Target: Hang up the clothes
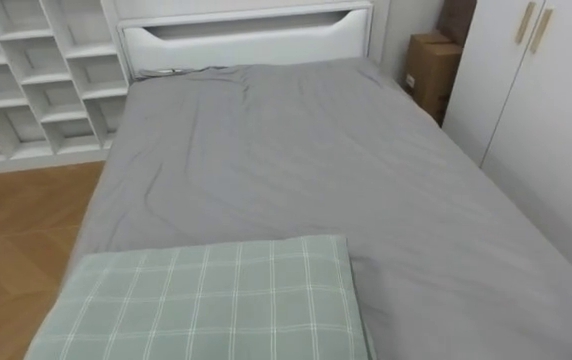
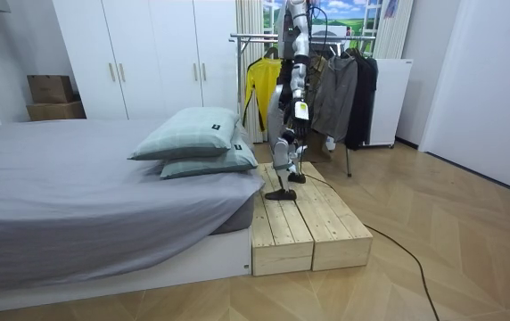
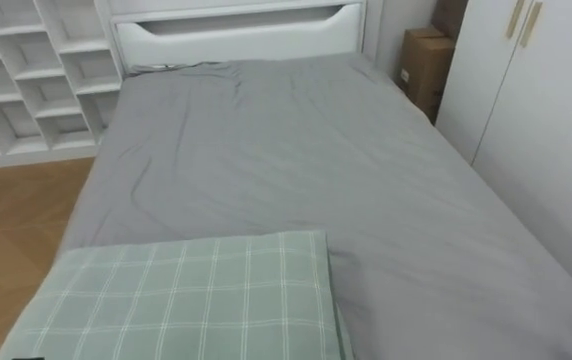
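Two green pillows (image 2: 193,134) lie stacked at the near end of the bed (image 1: 296,160). From the eye views, the top pillow sits low in front, and the grey sheet runs away to the white headboard (image 1: 246,35). White shelves (image 1: 36,80) stand to the left and a white wardrobe (image 1: 546,110) to the right, with a brown box (image 1: 431,70) in the corner.

In the room view, the robot stands on a wood step (image 2: 308,223) just beside the bed, facing it. The clothes (image 2: 335,98) (yellow, grey and black ones) hang on the rack (image 2: 255,37) right behind the robot. Its left hand (image 2: 297,118) hangs low by its side, near the clothes. That hand is open, and it holds nothing.
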Motion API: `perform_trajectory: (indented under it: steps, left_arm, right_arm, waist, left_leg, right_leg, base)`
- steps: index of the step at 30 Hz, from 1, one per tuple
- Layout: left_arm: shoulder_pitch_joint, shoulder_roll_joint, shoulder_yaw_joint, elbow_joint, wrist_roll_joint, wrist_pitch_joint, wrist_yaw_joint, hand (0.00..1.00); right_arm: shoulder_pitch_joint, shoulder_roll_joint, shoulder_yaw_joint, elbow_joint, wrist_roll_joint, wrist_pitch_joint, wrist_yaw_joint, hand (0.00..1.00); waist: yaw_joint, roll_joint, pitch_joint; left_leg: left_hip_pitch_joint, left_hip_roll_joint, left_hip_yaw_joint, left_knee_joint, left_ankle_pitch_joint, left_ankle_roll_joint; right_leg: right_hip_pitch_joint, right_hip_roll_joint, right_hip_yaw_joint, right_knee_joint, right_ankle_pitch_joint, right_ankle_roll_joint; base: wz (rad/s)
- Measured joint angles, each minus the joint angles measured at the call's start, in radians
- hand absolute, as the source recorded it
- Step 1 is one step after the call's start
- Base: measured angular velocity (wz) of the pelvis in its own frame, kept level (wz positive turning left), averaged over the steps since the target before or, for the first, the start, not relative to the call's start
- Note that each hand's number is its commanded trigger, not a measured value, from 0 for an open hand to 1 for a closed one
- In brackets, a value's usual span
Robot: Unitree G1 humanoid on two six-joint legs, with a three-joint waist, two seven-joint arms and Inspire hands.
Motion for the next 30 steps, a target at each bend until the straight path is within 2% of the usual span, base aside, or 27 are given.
perform_trajectory:
  steps: [7,17,30]
  left_arm:
    - [-0.009,0.002,-0.036,-0.037,0.016,0.003,-0.060,0.00]
    - [-0.005,0.002,-0.074,-0.034,0.033,0.019,-0.131,0.00]
    - [-0.006,0.011,-0.070,-0.034,0.087,0.036,-0.167,0.00]
  right_arm:
    - [0.000,0.000,0.000,-0.005,0.002,0.021,-0.004,0.00]
    - [0.002,0.001,-0.001,-0.032,0.002,0.038,0.012,0.00]
    - [0.000,0.001,-0.001,-0.039,-0.001,0.063,0.022,0.00]
  waist:
    - [-0.009,-0.001,0.0008]
    - [-0.023,-0.002,0.0071]
    - [-0.029,-0.004,0.0049]
  left_leg:
    - [-0.001,-0.003,0.025,0.015,-0.004,0.003]
    - [-0.002,-0.001,0.020,0.021,-0.025,0.008]
    - [-0.022,-0.001,0.028,0.063,-0.030,0.008]
  right_leg:
    - [0.008,-0.008,0.009,0.001,-0.001,0.003]
    - [0.006,-0.005,0.005,0.003,-0.002,0.004]
    - [0.002,-0.007,0.008,0.004,-0.005,0.008]
  base:
    - [-0.03]
    - [0.01]
    - [0.00]
